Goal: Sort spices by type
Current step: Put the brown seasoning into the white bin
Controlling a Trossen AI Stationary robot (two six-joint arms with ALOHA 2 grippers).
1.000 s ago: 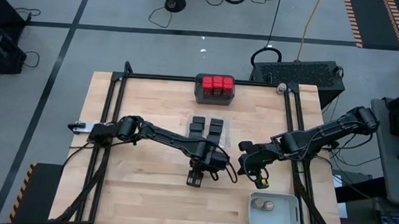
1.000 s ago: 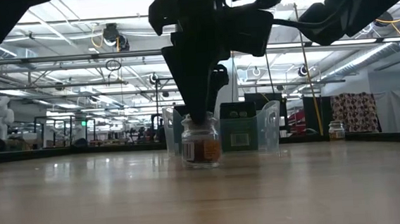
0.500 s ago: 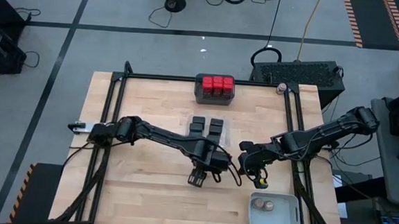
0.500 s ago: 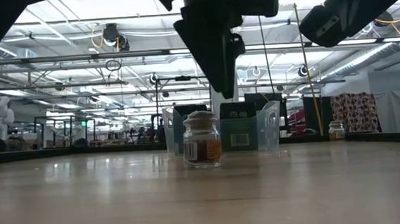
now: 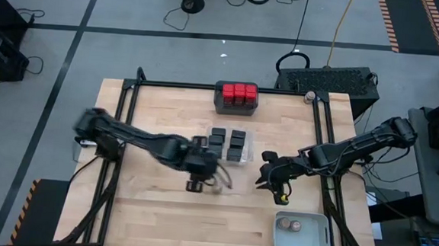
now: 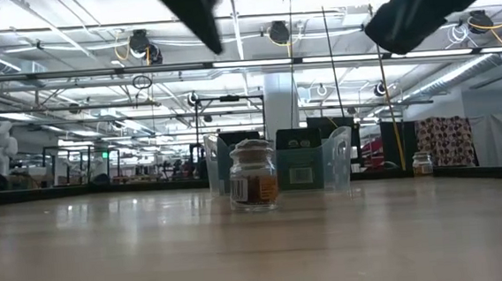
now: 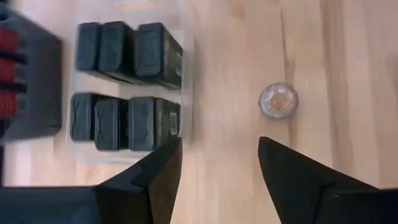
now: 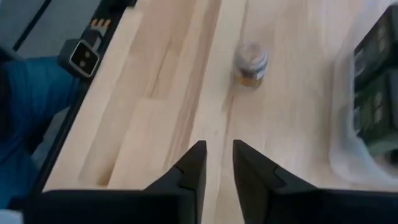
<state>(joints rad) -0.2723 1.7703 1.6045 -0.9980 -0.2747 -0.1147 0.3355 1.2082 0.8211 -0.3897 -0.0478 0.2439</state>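
A round clear jar (image 5: 217, 187) with a greyish top stands upright on its base on the wood, alone near the table's middle; it also shows in the low view as the jar (image 6: 253, 174). My left gripper (image 7: 219, 143) is open and raised, just left of the jar (image 7: 278, 101). My right gripper (image 8: 217, 149) is narrowly open, to the right of the jar (image 8: 251, 62), and holds nothing. Black boxy spices (image 5: 228, 143) fill a clear tray. Red-topped ones (image 5: 236, 96) sit in a dark grey tray at the far edge.
A pale grey tray (image 5: 311, 243) at the near right corner holds two jars (image 5: 290, 224). Another jar (image 5: 310, 96) stands at the far right, by the black frame rail. Bare wood lies left of and in front of the lone jar.
My left gripper was down over the jar's lid a second ago. It has let go, risen clear and swung toward the table's left. The jar stays upright where it stood. My right gripper has shifted slightly toward the table's left.
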